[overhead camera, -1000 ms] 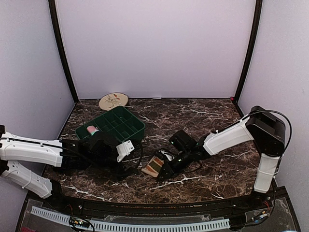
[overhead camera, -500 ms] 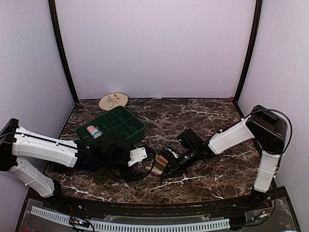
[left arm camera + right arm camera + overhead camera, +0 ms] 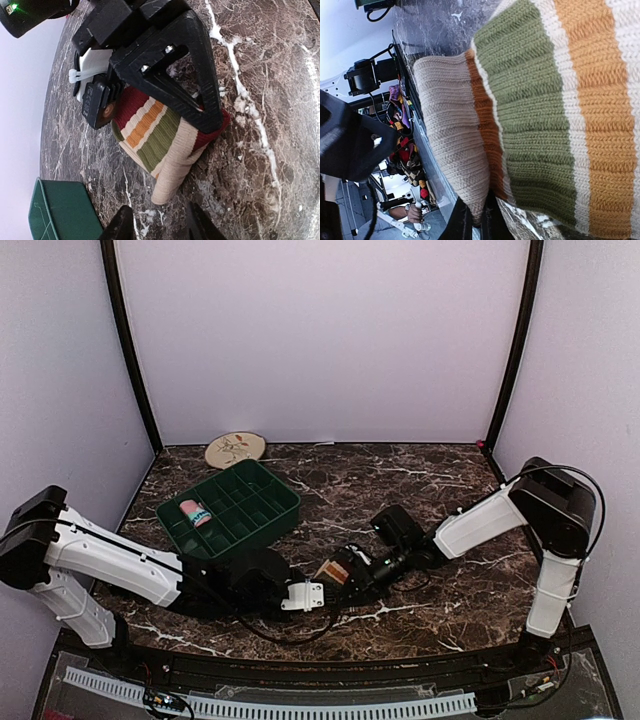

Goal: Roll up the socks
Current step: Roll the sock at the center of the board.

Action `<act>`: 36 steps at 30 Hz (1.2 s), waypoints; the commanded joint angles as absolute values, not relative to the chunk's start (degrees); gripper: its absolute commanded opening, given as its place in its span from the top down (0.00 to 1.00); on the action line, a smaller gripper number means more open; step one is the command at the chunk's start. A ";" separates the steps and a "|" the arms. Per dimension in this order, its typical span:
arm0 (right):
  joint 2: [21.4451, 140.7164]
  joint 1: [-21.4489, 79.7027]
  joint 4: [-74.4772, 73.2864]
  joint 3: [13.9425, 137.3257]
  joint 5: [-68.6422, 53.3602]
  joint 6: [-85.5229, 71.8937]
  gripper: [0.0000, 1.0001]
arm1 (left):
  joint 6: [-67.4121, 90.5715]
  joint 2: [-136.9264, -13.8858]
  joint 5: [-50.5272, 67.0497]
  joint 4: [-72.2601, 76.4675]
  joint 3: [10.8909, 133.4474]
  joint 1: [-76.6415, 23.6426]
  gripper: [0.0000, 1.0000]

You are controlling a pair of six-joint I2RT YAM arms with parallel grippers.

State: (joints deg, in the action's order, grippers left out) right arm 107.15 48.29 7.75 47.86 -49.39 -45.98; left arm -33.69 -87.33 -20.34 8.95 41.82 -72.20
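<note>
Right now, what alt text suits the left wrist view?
A folded striped sock sits on the marble table, gripped by the right pincer. The open left pincer peeks in below, a green tray at lower left.

Under right end effector [image 3: 155, 117]: striped sock [image 3: 157, 142] partly hidden; green tray [image 3: 55, 212] cropped at corner.
</note>
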 commanded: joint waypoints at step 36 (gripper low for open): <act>107.18 44.55 29.78 35.40 -59.73 -68.30 1.00 | -48.33 -104.34 -29.77 34.22 43.54 -74.88 0.49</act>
State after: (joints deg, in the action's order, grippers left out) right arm 107.26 45.04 24.95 37.82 -58.70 -64.51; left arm -46.63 -103.72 -29.26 30.44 42.24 -74.54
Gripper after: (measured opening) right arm 0.026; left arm 0.530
